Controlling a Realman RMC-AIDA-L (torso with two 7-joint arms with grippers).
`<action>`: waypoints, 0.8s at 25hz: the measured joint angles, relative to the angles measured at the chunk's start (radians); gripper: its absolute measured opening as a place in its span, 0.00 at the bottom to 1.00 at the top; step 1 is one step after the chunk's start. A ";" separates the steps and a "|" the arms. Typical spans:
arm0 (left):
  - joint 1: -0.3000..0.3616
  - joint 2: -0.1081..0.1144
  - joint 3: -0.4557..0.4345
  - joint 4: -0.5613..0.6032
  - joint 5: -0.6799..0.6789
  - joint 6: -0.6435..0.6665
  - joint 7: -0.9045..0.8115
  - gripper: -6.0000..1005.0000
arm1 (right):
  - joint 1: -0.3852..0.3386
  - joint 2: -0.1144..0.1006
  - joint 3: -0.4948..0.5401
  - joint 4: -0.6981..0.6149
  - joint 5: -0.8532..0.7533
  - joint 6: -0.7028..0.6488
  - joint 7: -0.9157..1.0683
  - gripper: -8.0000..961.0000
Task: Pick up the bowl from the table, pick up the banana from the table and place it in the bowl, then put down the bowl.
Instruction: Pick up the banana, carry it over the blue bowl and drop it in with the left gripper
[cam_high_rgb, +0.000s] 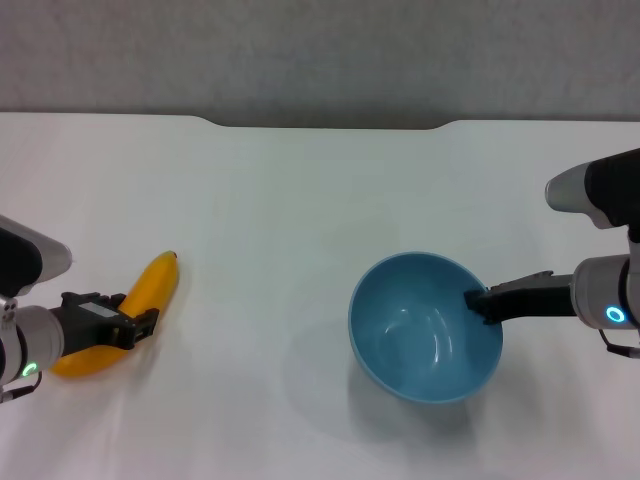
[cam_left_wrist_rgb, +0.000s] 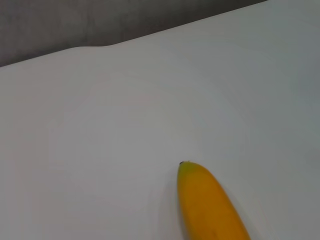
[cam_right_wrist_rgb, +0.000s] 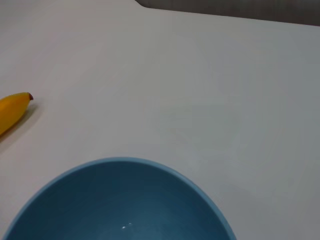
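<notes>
The light blue bowl (cam_high_rgb: 420, 335) hangs a little above the white table (cam_high_rgb: 300, 190), its shadow falling to its lower left. My right gripper (cam_high_rgb: 479, 302) is shut on the bowl's right rim. The right wrist view shows the bowl's inside (cam_right_wrist_rgb: 120, 205) close up and the banana's tip (cam_right_wrist_rgb: 14, 106) far off. The yellow-orange banana (cam_high_rgb: 160, 282) lies slantwise at the left of the table. My left gripper (cam_high_rgb: 130, 327) is closing across its middle, hiding that part. In the left wrist view only the banana's end (cam_left_wrist_rgb: 210, 205) shows, low over the table.
The table's far edge has a shallow notch (cam_high_rgb: 330, 125) against a grey wall. Bare white tabletop (cam_high_rgb: 270, 280) lies between the banana and the bowl.
</notes>
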 joint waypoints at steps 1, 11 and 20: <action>0.000 0.000 0.000 0.000 0.000 0.000 0.000 0.51 | 0.000 0.000 0.001 -0.001 0.000 -0.002 0.000 0.04; 0.057 -0.003 0.007 -0.212 -0.020 -0.117 -0.103 0.51 | 0.016 0.000 0.005 -0.018 0.002 0.003 0.022 0.04; 0.082 -0.010 0.129 -0.424 -0.127 -0.167 -0.232 0.51 | 0.127 0.002 -0.010 -0.169 0.111 -0.004 0.026 0.04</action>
